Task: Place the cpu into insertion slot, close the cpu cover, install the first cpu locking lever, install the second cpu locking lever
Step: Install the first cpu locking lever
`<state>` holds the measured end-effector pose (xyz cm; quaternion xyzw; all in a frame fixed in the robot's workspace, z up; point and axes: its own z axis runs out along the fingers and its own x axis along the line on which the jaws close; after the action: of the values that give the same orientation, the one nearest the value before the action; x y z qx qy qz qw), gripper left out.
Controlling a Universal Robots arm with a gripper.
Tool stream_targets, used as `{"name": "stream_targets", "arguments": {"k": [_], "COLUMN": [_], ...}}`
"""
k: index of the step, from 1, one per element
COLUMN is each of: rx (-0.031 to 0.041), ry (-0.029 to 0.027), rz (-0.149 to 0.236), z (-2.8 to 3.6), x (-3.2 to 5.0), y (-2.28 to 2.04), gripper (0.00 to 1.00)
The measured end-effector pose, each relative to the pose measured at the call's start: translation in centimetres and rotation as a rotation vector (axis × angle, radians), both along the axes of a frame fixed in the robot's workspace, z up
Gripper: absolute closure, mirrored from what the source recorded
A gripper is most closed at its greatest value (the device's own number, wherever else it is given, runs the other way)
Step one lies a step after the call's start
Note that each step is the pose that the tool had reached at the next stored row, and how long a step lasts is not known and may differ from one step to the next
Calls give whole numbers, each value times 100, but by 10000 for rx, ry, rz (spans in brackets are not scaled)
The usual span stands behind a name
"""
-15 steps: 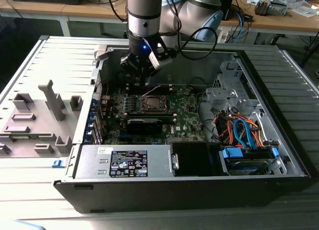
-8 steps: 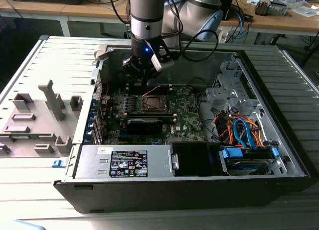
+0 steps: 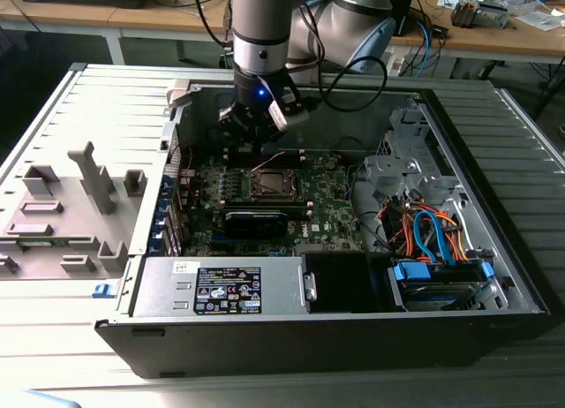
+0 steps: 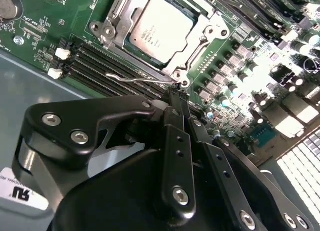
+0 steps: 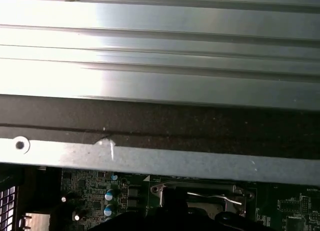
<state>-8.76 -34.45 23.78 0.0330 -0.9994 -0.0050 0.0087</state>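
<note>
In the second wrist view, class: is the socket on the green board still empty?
No. The chip with its silver-grey top already sits in the socket, with the metal cover frame around it.

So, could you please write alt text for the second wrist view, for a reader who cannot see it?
The black tool, fingers together, reaches down to a thin wire locking lever beside the insertion slot on a green circuit board. The silver cpu sits in the slot with the cpu cover closed around it.
</note>
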Motion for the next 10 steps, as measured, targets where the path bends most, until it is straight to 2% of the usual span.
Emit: {"name": "stream_targets", "arguments": {"k": [10], "rx": [0], "ry": [2], "rz": [159], "z": [-97], "x": [31], "y": [58], "gripper": [89]}}
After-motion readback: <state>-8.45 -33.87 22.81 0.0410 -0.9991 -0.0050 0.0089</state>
